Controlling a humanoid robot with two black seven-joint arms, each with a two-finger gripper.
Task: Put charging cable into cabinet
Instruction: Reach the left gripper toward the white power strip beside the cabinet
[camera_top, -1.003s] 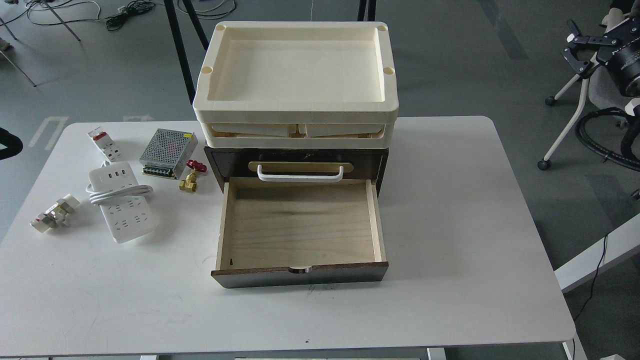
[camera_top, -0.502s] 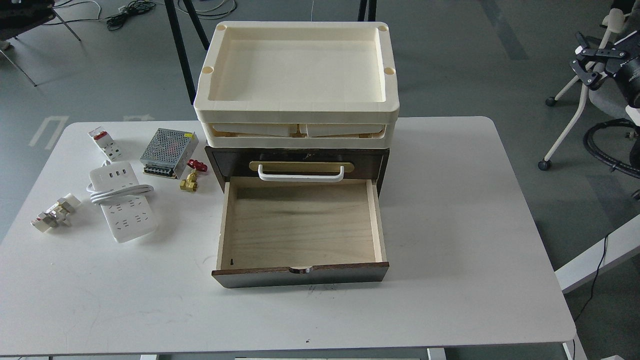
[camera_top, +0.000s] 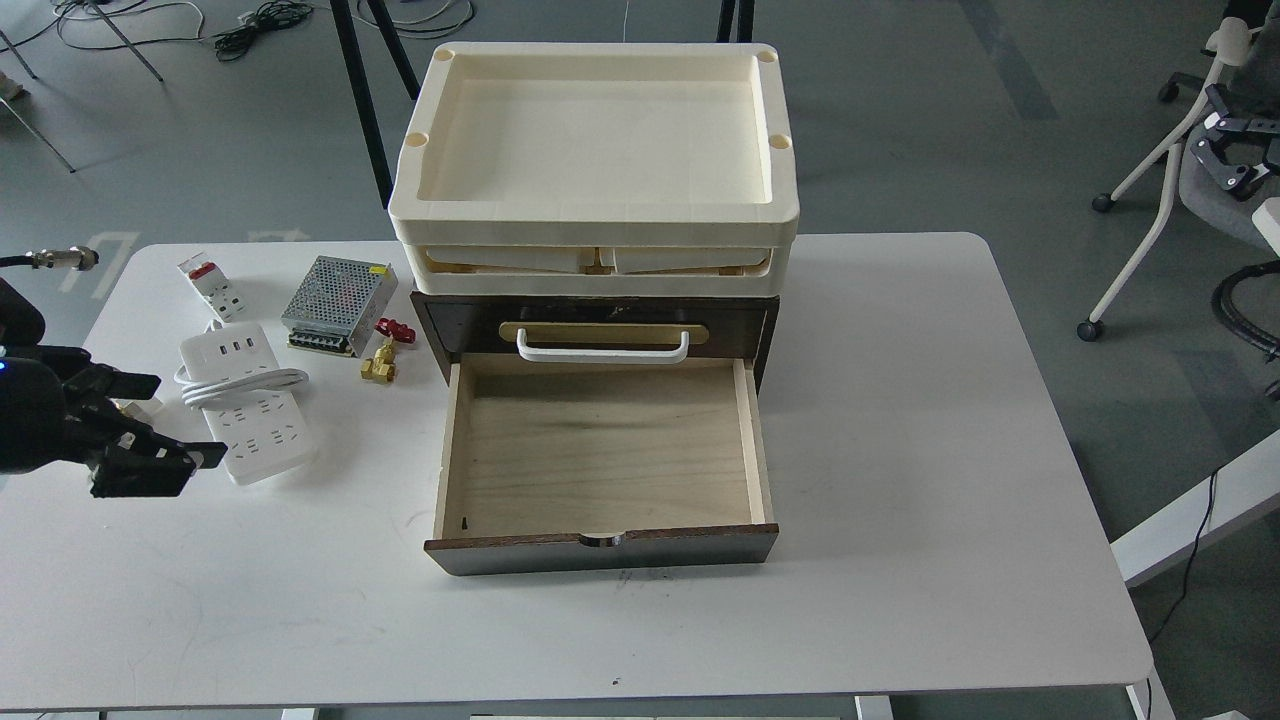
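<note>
The cabinet (camera_top: 596, 330) stands at the table's (camera_top: 900, 450) far middle, its lower drawer (camera_top: 600, 455) pulled out towards the near edge, bare plywood floor showing. Cream trays (camera_top: 594, 160) are stacked on the cabinet top.

The charging cable (camera_top: 245, 400) lies flat left of the cabinet, apart from the drawer's left wall, its cord looped across the middle. A perforated metal box (camera_top: 336, 292) and a small brass valve (camera_top: 380, 362) sit between it and the cabinet; a white breaker (camera_top: 208, 284) lies beyond it.

The left gripper (camera_top: 165, 425) hangs left of the cabinet, just beside the charging cable's left edge, fingers spread wide, holding nothing.

The right gripper (camera_top: 1228, 150) is well right of the cabinet, off the table, fingers apart and empty. Right of the cabinet the tabletop lies bare.
</note>
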